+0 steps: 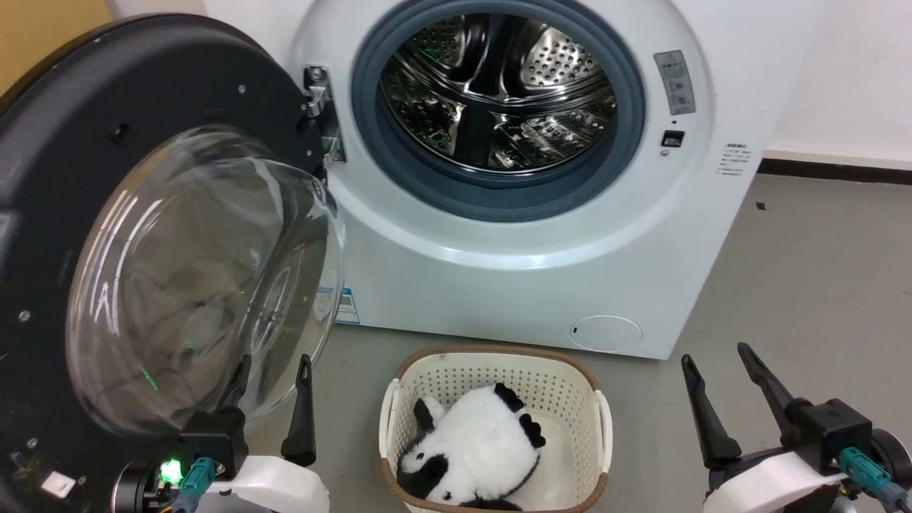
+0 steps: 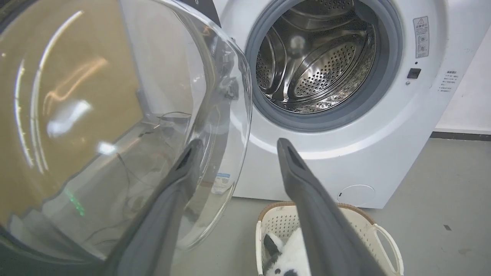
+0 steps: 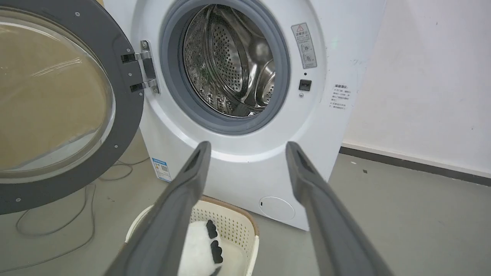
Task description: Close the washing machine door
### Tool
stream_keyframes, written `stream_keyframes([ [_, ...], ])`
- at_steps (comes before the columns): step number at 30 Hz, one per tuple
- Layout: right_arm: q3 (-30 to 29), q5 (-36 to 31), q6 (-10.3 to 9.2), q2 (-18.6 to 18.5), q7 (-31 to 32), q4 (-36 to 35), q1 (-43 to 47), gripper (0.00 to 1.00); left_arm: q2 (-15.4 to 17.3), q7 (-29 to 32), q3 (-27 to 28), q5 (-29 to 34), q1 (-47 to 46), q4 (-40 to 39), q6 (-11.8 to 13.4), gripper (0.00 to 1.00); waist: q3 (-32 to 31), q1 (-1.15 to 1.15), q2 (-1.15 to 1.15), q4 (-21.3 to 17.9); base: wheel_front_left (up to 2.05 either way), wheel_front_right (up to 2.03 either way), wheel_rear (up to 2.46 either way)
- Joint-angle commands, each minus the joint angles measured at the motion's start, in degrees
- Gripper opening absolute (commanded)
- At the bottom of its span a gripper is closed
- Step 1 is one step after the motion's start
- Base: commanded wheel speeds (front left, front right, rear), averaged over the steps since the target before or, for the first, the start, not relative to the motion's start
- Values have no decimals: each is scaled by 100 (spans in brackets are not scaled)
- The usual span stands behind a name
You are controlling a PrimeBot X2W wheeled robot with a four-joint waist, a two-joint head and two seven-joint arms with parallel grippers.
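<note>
Approach step: round black glass-bowled washing machine door (image 1: 107, 85) stands wide open left of white front-loading washing machine (image 1: 499, 271). Left tool (image 1: 275, 360), near the door, and right tool (image 1: 714, 353): spread, empty. Next: push door's free edge shut

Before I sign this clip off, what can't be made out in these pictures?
- Head view: the washing machine door, left and lower rim cut off by the edge.
- Left wrist view: whether the left gripper touches that door; reflections blur the contact.
- Every view: the washing machine, label print too small.
</note>
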Motion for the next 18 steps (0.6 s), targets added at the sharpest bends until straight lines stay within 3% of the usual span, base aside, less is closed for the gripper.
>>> stream_keyframes([
  [1,4,73,-2,5,-62,-18,75,100,3,-66,11,-48,76,-14,8,100,-14,0,0,87,0,0,0],
  [18,84,143,-3,6,-265,1,90,100,5,-270,37,-149,160,-46,31,100,-58,0,0,789,0,0,0],
])
